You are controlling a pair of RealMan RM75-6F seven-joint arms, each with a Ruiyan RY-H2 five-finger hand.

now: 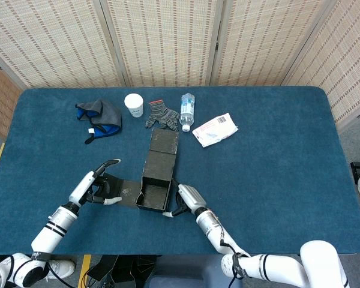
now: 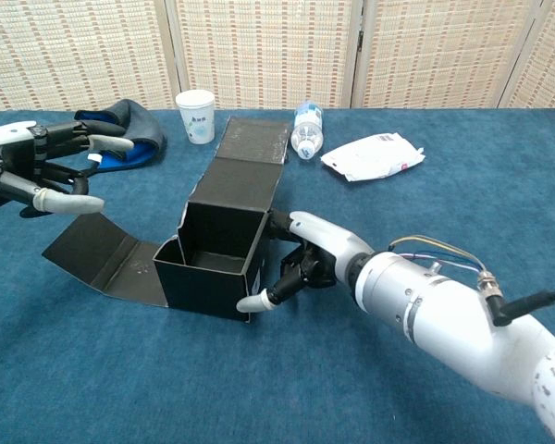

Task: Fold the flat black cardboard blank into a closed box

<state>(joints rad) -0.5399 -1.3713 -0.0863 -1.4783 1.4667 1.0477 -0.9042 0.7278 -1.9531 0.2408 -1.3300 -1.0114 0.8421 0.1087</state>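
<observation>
The black cardboard box (image 1: pixel 155 188) (image 2: pixel 217 260) stands half folded, open at the top, with a long lid panel (image 2: pixel 252 141) lying flat behind it and a side flap (image 2: pixel 99 259) spread on the table to its left. My right hand (image 1: pixel 182 199) (image 2: pixel 301 264) is against the box's right wall, fingers spread and touching it without a grip. Above the outer end of the side flap hovers my left hand (image 1: pixel 96 183) (image 2: pixel 46 171), fingers apart and holding nothing.
Along the back of the blue table (image 1: pixel 276 156) lie a grey and blue cloth (image 1: pixel 99 117), a white paper cup (image 1: pixel 134 104), a knitted glove (image 1: pixel 162 114), a plastic water bottle (image 1: pixel 187 110) and a white packet (image 1: pixel 215 129).
</observation>
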